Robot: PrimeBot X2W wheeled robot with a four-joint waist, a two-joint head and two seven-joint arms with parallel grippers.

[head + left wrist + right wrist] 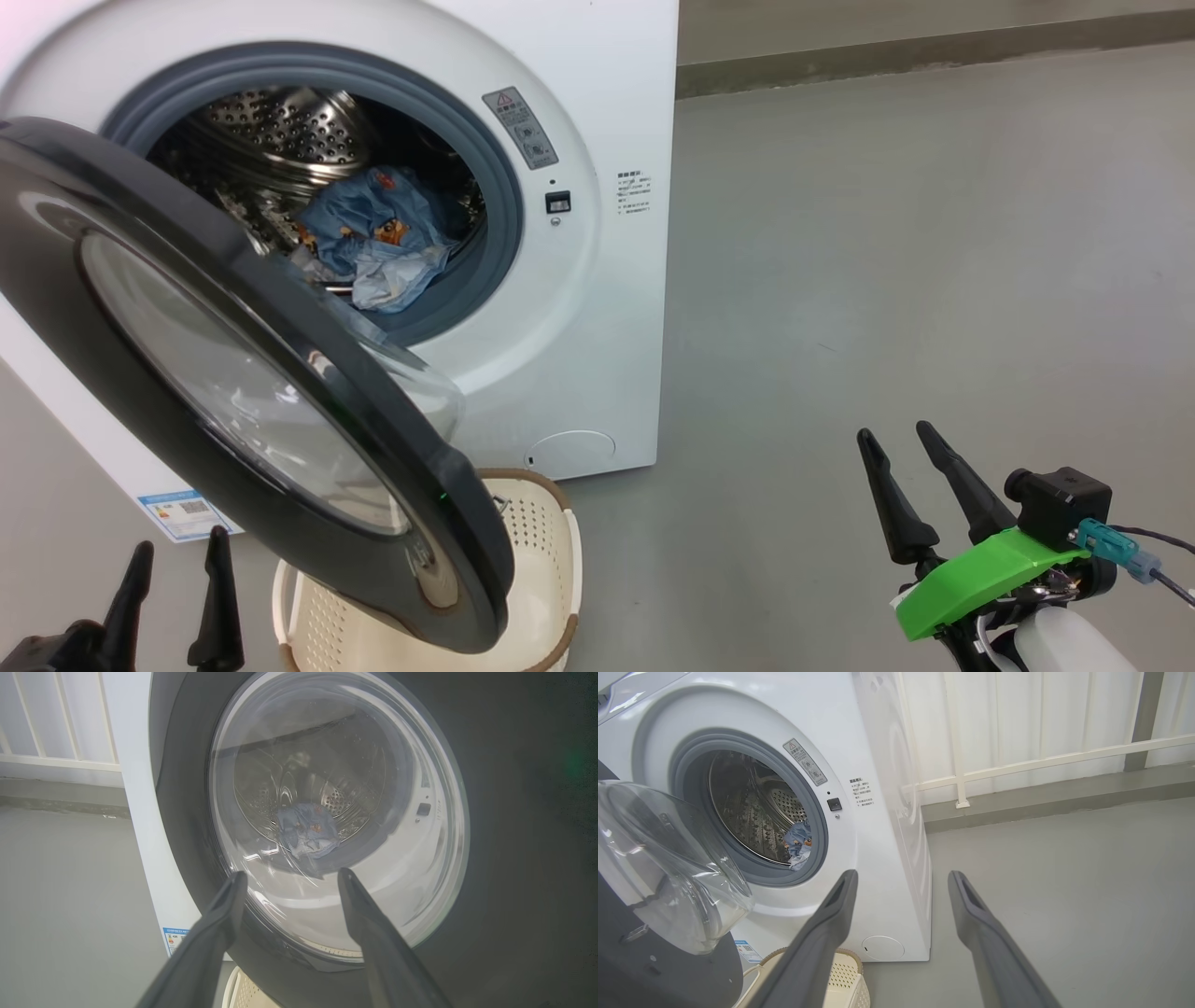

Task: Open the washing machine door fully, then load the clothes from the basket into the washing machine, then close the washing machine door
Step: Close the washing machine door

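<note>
Awkwardly, open door (233, 373) overhangs basket (546, 560).

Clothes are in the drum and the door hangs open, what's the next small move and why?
Probably press the open left gripper against the washing machine door to swing it shut: the clothes lie in the drum, and the visible part of the basket looks empty.

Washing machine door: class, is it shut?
No, the washing machine door stands wide open, and the clothes show in the uncovered drum.
</note>
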